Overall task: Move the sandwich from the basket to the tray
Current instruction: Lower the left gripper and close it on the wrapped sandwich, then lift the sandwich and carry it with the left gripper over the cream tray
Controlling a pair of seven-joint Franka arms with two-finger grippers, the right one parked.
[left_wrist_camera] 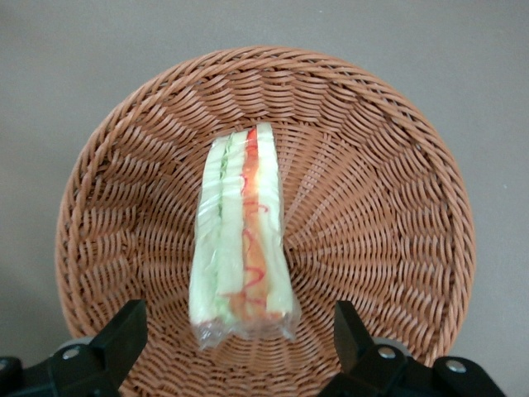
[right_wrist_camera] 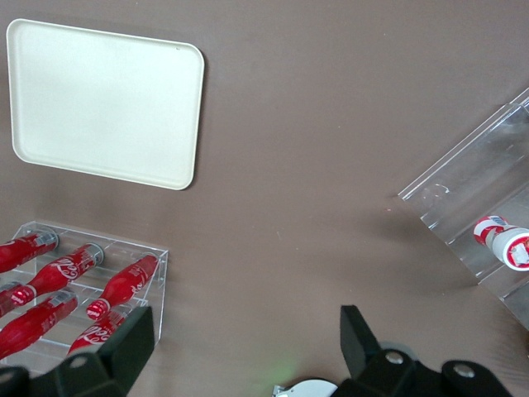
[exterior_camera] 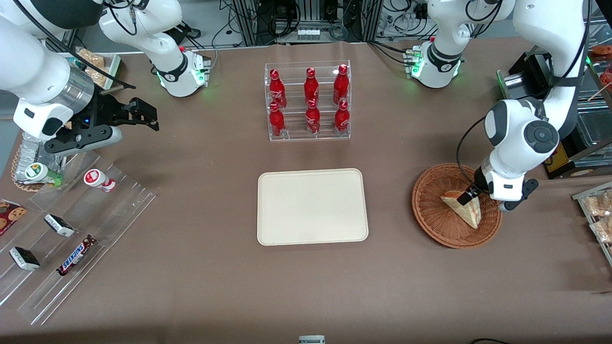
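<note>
The sandwich (exterior_camera: 466, 211) lies in the round wicker basket (exterior_camera: 425, 210), toward the working arm's end of the table. It is a wrapped wedge, and the wrist view shows the green and orange-red layers of the sandwich (left_wrist_camera: 241, 240) on the weave of the basket (left_wrist_camera: 388, 207). My left gripper (exterior_camera: 471, 196) hangs low over the basket, just above the sandwich. There the gripper (left_wrist_camera: 238, 321) stands open, both fingers still above the sandwich, not touching it. The cream tray (exterior_camera: 313, 206) lies flat at the table's middle with nothing on it.
A clear rack of red bottles (exterior_camera: 308, 102) stands farther from the front camera than the tray. Clear acrylic racks with snack bars (exterior_camera: 71, 224) lie toward the parked arm's end. Packaged snacks (exterior_camera: 597, 210) sit at the table edge beside the basket.
</note>
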